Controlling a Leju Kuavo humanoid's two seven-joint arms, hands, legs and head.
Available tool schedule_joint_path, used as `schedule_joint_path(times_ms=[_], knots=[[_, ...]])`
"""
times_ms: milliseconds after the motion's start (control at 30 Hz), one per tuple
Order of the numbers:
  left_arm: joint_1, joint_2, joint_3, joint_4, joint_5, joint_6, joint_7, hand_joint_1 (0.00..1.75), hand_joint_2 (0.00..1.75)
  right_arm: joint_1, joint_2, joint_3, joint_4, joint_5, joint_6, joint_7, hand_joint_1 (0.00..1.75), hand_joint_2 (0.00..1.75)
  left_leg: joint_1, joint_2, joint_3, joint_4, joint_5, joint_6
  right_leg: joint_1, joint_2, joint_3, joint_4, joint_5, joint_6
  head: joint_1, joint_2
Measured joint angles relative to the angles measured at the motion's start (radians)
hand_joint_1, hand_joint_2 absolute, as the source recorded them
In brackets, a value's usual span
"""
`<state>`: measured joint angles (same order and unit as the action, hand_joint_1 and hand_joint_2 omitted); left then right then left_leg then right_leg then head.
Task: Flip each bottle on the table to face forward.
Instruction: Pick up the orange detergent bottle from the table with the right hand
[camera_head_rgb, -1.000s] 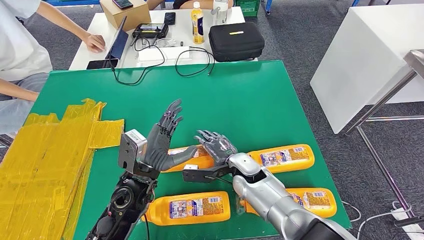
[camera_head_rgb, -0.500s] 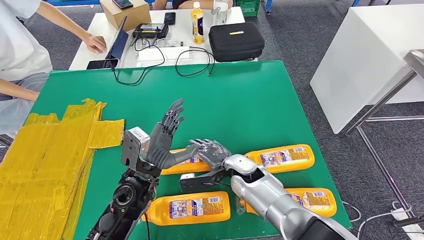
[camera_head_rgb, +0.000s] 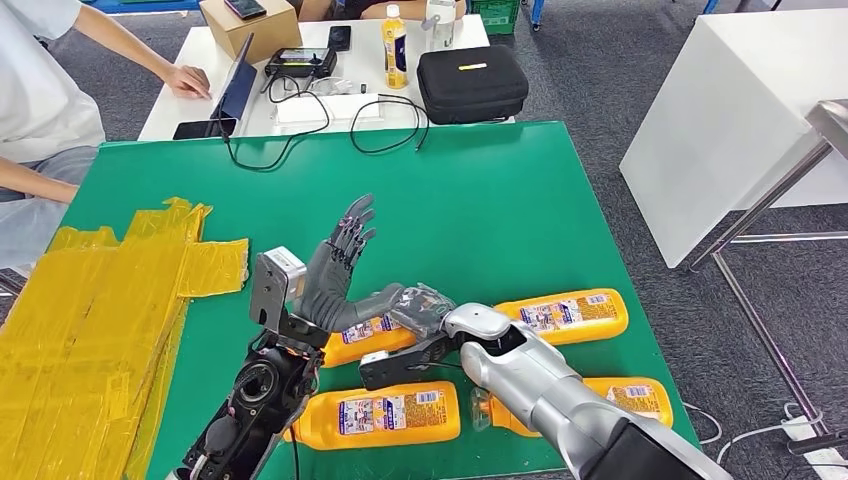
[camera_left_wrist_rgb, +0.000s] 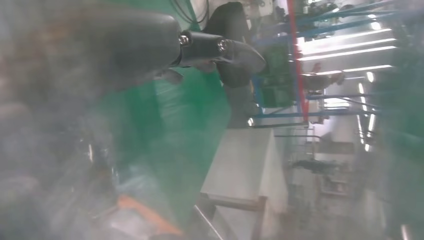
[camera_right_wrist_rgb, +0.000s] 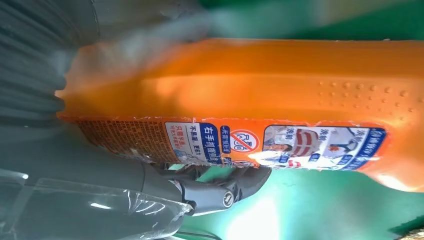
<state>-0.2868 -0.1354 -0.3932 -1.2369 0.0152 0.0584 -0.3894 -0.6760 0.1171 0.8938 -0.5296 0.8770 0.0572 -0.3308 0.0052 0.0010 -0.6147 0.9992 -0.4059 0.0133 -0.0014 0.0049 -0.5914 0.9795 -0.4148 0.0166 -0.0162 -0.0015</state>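
The right hand (camera_head_rgb: 425, 308) grips an orange bottle (camera_head_rgb: 372, 335) lying on the green table (camera_head_rgb: 480, 210), fingers beneath its label. The left hand (camera_head_rgb: 335, 275) stands beside it, fingers spread upward, holding nothing. Three more orange bottles (camera_head_rgb: 385, 414) lie nearby on their sides.

The table (camera_head_rgb: 500, 200) carries a smooth, matt green covering. Crinkled yellow tape (camera_head_rgb: 90, 310) with a slight sheen lies on its left part. Each orange bottle (camera_head_rgb: 565, 315) is smooth glossy plastic with a printed paper-like label; the right wrist view shows a patch of raised dots on the bottle body (camera_right_wrist_rgb: 300, 80). The right arm (camera_head_rgb: 540, 385) has a satin silver metallic shell. The left hand (camera_head_rgb: 335, 275) is matt dark grey plastic. The black case (camera_head_rgb: 472, 82) looks matt and fabric-like.
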Motion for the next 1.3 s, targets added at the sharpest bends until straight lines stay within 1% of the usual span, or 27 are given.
schedule_joint_path(times_ms=[167,267,300,367,433,533,633,733,833,900,967,1067,1167,1300], knots=[[-0.002,0.000,-0.001,0.006,0.001,0.002,-0.001,0.00,1.75,-0.011,0.003,0.016,0.012,-0.003,0.000,0.004,1.62,1.75,0.000,0.000,0.001,0.000,0.000,0.000,0.000,0.000,0.001,0.000,0.000,0.000,-0.001,0.000],[-0.002,0.000,-0.001,0.007,0.001,0.002,-0.002,0.00,1.75,-0.014,0.004,0.021,0.016,-0.003,0.000,0.010,1.57,1.75,0.000,0.000,0.001,0.000,0.000,0.000,0.000,0.000,0.001,0.000,0.000,0.000,-0.001,0.000],[-0.002,0.000,-0.001,0.008,0.001,0.002,-0.002,0.00,1.75,-0.015,0.004,0.023,0.018,-0.002,0.000,0.017,1.58,1.75,0.000,0.000,0.001,0.000,0.000,0.000,0.000,0.000,0.001,0.000,0.000,0.000,-0.001,0.000],[-0.002,0.000,-0.001,0.008,0.001,0.003,-0.002,0.00,1.75,-0.018,0.005,0.028,0.022,0.001,-0.002,0.040,1.68,1.75,0.000,0.000,0.002,0.000,0.000,0.000,0.000,0.000,0.002,0.000,0.000,0.000,-0.001,0.000],[-0.002,0.000,-0.001,0.008,0.001,0.007,-0.002,0.00,1.75,-0.019,0.007,0.035,0.026,0.013,-0.019,0.073,1.75,1.75,0.000,0.000,0.003,0.000,0.000,0.000,0.000,0.000,0.003,0.000,0.000,0.000,-0.001,0.000],[-0.002,0.000,-0.001,0.008,0.001,0.016,-0.002,0.00,1.75,-0.019,0.013,0.050,0.032,0.037,-0.057,0.125,1.75,1.75,0.000,0.000,0.004,0.000,0.000,0.000,0.000,0.000,0.004,0.000,0.000,0.000,-0.001,0.000],[-0.002,0.000,-0.001,0.008,0.001,0.019,-0.002,0.00,1.75,-0.019,0.016,0.059,0.037,0.047,-0.074,0.145,1.75,1.75,0.000,0.000,0.005,0.000,0.000,0.000,0.000,0.000,0.005,0.000,0.000,0.000,-0.001,0.000],[-0.001,0.000,-0.001,0.007,0.000,0.024,-0.001,0.00,1.75,-0.015,0.020,0.064,0.042,0.057,-0.130,0.194,1.75,1.75,0.000,0.000,0.005,0.000,0.000,0.000,0.000,0.000,0.006,0.000,0.000,0.000,-0.001,0.000],[0.008,0.000,-0.001,-0.001,-0.007,0.035,0.005,0.00,1.75,-0.001,0.024,0.051,0.046,0.041,-0.242,0.284,1.75,1.75,0.000,-0.001,0.005,0.000,0.001,0.001,0.000,-0.001,0.006,0.000,0.000,0.000,-0.001,0.000],[0.019,0.000,0.000,-0.014,-0.010,0.044,0.011,0.00,1.75,0.018,0.025,0.014,0.046,-0.005,-0.328,0.328,1.75,1.75,-0.001,-0.001,0.003,0.000,0.001,0.001,0.000,-0.001,0.005,0.000,0.000,0.000,0.000,0.000],[0.032,0.000,0.001,-0.030,-0.012,0.053,0.016,0.00,1.75,0.035,0.026,-0.046,0.044,-0.050,-0.417,0.352,1.75,1.75,-0.001,-0.002,0.002,0.000,0.001,0.001,0.000,-0.001,0.004,0.000,0.000,0.001,-0.001,0.000],[0.049,0.000,0.003,-0.055,-0.012,0.066,0.021,0.00,1.75,0.057,0.026,-0.152,0.023,-0.096,-0.532,0.355,1.75,1.75,-0.001,-0.003,0.000,0.000,0.001,0.001,-0.001,-0.002,0.002,0.000,0.000,0.001,-0.001,0.000],[0.064,0.000,0.006,-0.078,-0.012,0.081,0.021,0.00,1.75,0.083,0.026,-0.288,-0.015,-0.152,-0.616,0.305,1.75,1.75,-0.001,-0.004,-0.002,0.000,0.001,0.001,-0.001,-0.004,0.000,0.000,0.000,0.001,-0.001,0.000],[0.078,0.001,0.014,-0.097,-0.008,0.094,0.019,0.00,1.75,0.116,0.027,-0.472,-0.079,-0.247,-0.671,0.192,1.75,1.75,-0.001,-0.005,-0.003,0.000,0.001,0.001,-0.001,-0.004,-0.001,0.000,0.000,0.001,-0.001,0.000]])
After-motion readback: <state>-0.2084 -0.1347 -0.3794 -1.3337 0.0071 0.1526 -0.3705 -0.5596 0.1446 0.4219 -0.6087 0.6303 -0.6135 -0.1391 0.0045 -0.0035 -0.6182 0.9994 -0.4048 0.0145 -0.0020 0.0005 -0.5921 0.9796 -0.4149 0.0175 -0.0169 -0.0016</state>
